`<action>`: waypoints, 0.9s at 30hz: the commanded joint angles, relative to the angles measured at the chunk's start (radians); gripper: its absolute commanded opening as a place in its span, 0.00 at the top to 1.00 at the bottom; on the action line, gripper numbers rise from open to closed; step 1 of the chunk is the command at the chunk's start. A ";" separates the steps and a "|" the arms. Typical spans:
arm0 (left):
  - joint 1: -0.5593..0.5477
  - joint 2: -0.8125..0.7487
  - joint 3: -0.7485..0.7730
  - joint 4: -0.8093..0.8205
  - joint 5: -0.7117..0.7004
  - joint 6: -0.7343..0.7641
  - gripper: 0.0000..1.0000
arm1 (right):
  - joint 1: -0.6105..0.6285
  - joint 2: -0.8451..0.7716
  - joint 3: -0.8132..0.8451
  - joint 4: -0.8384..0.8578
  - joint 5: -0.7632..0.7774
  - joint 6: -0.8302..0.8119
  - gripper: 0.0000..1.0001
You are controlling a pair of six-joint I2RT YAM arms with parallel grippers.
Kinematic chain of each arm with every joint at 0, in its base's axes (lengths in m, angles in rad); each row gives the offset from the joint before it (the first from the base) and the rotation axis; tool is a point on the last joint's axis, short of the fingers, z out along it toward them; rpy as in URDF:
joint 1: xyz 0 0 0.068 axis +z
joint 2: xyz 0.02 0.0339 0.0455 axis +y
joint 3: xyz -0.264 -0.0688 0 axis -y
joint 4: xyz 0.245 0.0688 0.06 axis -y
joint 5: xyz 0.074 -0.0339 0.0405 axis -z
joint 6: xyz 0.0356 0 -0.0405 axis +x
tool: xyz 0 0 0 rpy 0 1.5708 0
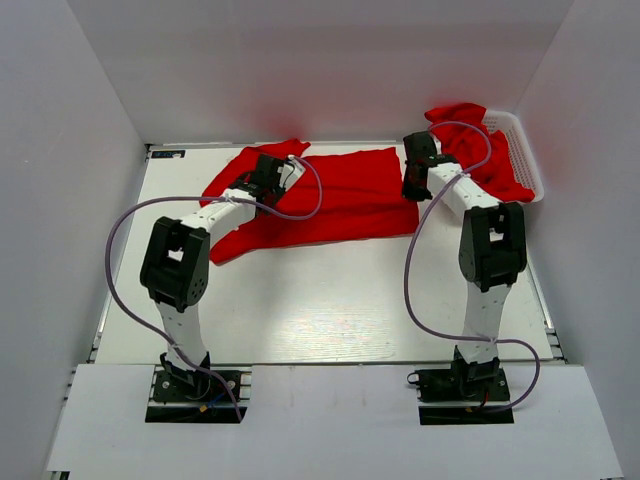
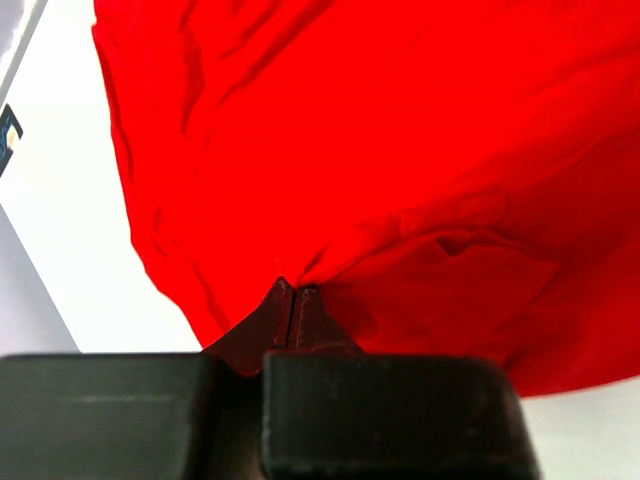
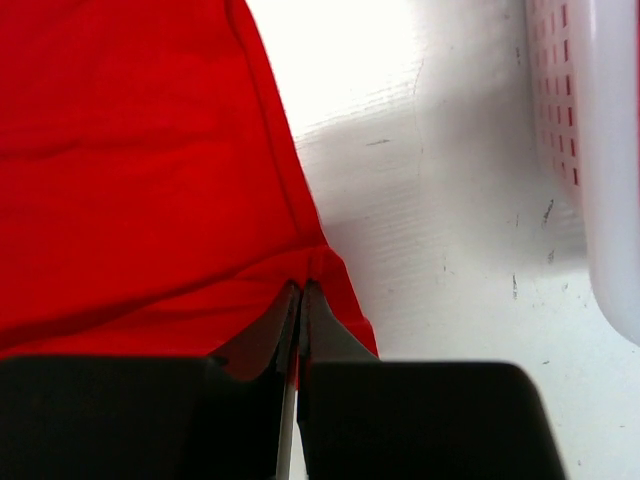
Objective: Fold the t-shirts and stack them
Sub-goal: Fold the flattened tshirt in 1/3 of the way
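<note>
A red shirt (image 1: 345, 200) lies spread across the far counter (image 1: 330, 300). The left claw (image 2: 292, 292) is closed, pinching its left part. The right claw (image 3: 300, 290) is closed on its right edge. A second shirt (image 1: 470, 135) spills over the basket (image 1: 522, 150) at the far right.

White tabletop (image 1: 330, 300) lies open lower middle; red cloth t-shirt (image 1: 350, 200) covers upper middle; white plastic lattice basket (image 1: 527, 160) blocks upper right.
</note>
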 commanded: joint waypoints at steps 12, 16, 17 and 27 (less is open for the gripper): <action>0.032 0.067 0.035 0.147 0.033 0.026 1.00 | -0.029 0.106 0.125 -0.013 -0.064 -0.055 1.00; 0.041 0.089 0.046 0.168 0.004 -0.002 1.00 | -0.034 0.152 0.159 -0.011 -0.073 -0.057 1.00; 0.041 0.098 0.058 0.168 0.004 -0.027 1.00 | -0.034 0.158 0.173 -0.004 -0.073 -0.064 0.99; 0.070 0.064 0.164 0.081 -0.053 -0.101 0.00 | -0.031 0.146 0.310 -0.073 -0.145 -0.170 0.14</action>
